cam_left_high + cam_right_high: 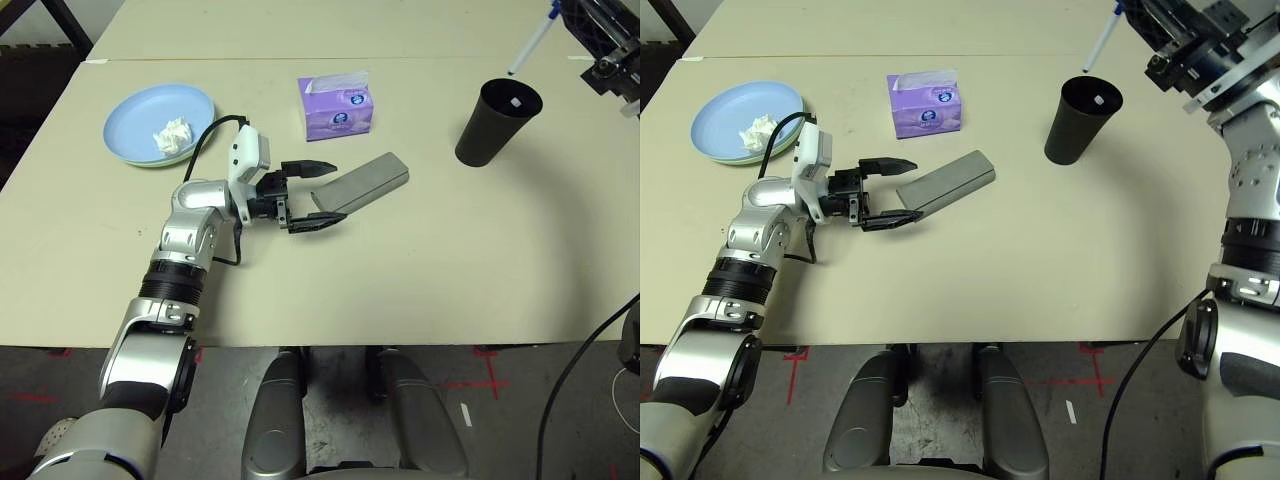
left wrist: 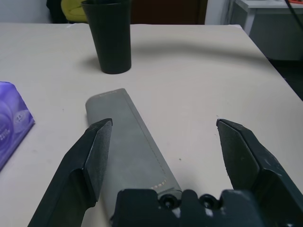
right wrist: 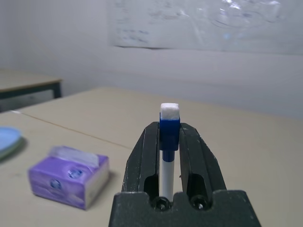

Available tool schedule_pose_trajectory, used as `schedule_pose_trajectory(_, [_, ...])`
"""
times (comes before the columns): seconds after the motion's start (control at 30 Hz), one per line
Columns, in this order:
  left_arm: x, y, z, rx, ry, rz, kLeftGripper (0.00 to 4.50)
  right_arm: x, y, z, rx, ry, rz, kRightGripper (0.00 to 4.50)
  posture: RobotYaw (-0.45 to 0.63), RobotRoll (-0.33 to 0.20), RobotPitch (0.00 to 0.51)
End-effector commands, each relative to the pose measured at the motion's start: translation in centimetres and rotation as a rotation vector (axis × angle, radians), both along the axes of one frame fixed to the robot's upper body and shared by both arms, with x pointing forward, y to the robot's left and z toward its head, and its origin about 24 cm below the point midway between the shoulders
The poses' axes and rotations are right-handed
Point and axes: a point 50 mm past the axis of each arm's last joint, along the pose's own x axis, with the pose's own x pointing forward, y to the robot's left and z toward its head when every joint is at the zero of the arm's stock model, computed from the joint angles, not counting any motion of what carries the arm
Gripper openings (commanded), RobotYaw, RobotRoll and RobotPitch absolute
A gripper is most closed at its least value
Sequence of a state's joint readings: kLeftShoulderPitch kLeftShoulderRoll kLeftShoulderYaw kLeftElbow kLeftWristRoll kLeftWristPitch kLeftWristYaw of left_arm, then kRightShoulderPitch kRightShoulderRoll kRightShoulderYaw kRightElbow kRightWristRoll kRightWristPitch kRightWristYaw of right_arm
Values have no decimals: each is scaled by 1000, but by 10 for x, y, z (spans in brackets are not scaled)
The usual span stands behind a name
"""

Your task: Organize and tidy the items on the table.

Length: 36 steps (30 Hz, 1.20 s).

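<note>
Far left of the table [image 1: 420,290]: light blue plate [image 1: 140,115] stacked on a pale green one, whose edge just shows beneath. A crumpled tissue [image 1: 171,137] sits in the blue plate. The left wrist and its black cable are right beside them at present.

Next: left gripper [image 1: 313,192] low over the tabletop, pointing level toward the right, jaws fully spread and empty. The near end of the grey glasses case [image 1: 365,183] lies between its fingers [image 2: 97,151]. The case lies skewed to the gripper's line, closer to one finger than the other. Risk: if the jaws close from here, the nearer finger probably meets the case first and swivels or pushes it along the smooth top instead of clamping it. With only the end of the case taken, it could also tip or slip out on a lift.

Purple tissue box [image 1: 337,108] just behind the case, apart from it. A shoved case might nudge it.

Black cup [image 1: 495,122] upright, further right, well apart from the case.

Far right: right gripper [image 3: 169,137] raised above the table, clamped shut on the white-blue pen [image 1: 530,40], which sticks out past the fingertips. Risk: the cup is narrow and light-looking; a pen lowered off-centre could catch the rim and topple it, or drop beside it and roll.
</note>
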<state>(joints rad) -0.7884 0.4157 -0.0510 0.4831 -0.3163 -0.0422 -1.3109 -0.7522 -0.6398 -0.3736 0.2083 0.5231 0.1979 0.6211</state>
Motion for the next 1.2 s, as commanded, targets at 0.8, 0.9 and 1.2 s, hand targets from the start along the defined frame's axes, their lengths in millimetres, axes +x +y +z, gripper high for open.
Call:
schedule_pose_trajectory(0.8, [0, -2, 8, -3, -34, -11, 4500, 4, 9, -21, -22, 51, -106, 3819, 70, 0, 234])
schedule_pose_trajectory(0.9, [0, -1, 8, -2, -35, -11, 4500, 4, 12, -21, -26, 54, -98, 4457, 72, 0, 232])
schedule_pose_trajectory(1.2, [-1, 2, 10, -30, -54, 40, 4500, 1, 19, -31, 14, 79, -67, 4457, 76, 0, 228])
